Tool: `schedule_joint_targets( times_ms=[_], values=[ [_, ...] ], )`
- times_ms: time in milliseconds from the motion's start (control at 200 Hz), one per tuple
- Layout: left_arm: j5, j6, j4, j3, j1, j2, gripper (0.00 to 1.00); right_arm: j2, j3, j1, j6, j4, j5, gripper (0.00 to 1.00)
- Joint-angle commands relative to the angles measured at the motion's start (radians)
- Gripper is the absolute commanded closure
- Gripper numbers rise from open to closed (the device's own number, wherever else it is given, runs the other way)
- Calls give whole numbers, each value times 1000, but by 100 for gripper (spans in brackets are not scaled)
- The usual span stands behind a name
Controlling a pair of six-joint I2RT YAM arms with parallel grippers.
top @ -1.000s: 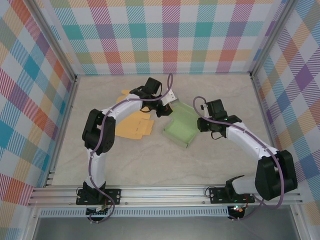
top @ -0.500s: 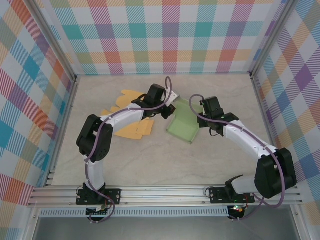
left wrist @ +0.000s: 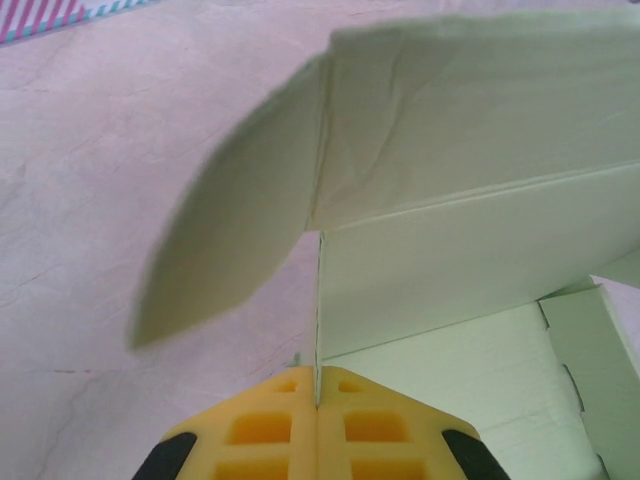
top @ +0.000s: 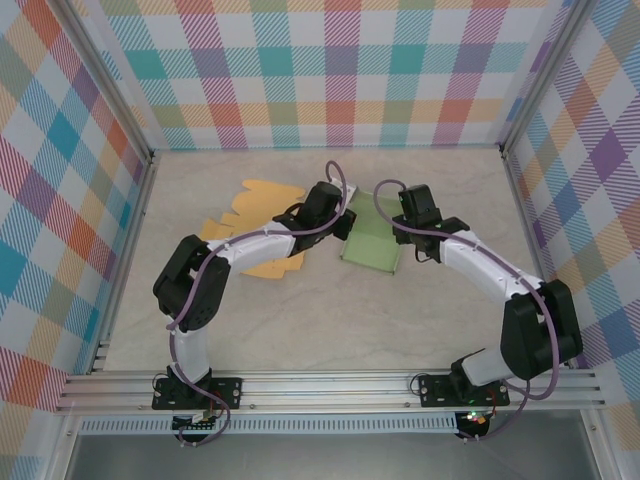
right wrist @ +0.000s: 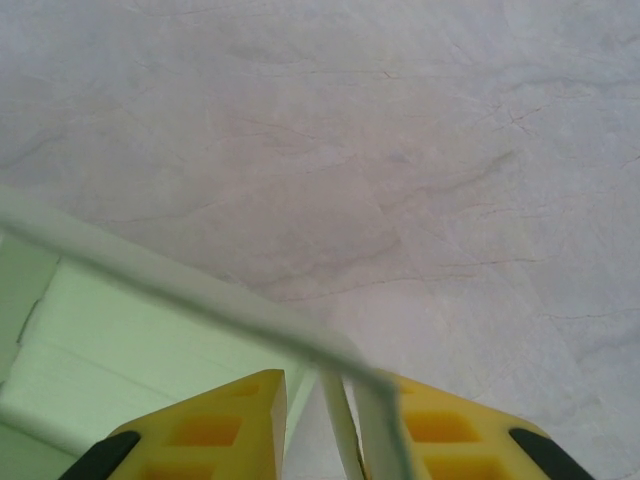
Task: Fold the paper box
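Box is sitting mid-desk, pale green and half folded, between both arms. It's looking like light, thin card: floppy and creasing easily, so I'd be pinching wall edges near the scored folds, not mid-panel. Left jaws are clamping tight on one upright wall's edge. Right jaws are straddling another wall, but I can't tell if they're actually gripping.

The paper box at the left pincer is coloured pale green. Its fingers are yellow, edged black. Orange-yellow sheets are seen left of it, on a beige marbled worktop.
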Motion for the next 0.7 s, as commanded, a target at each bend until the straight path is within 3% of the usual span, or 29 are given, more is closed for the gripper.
schedule_joint_targets(
  times_ms=[0, 280, 450, 535, 695],
  values=[
    [-80, -63, 53, -12, -22, -32, 100, 14, 37, 6, 39, 34, 30, 73],
    [-217, -126, 94, -46, -68, -34, 100, 37, 64, 6, 140, 36, 9, 67],
    [-235, -150, 103, -49, -71, -34, 100, 51, 80, 6, 151, 22, 18, 67],
    [-246, -150, 105, -52, -72, -37, 100, 60, 83, 6, 161, 10, 34, 59],
    [-249, -134, 107, -63, -72, -40, 100, 60, 80, 5, 157, 6, 49, 60]
  ],
)
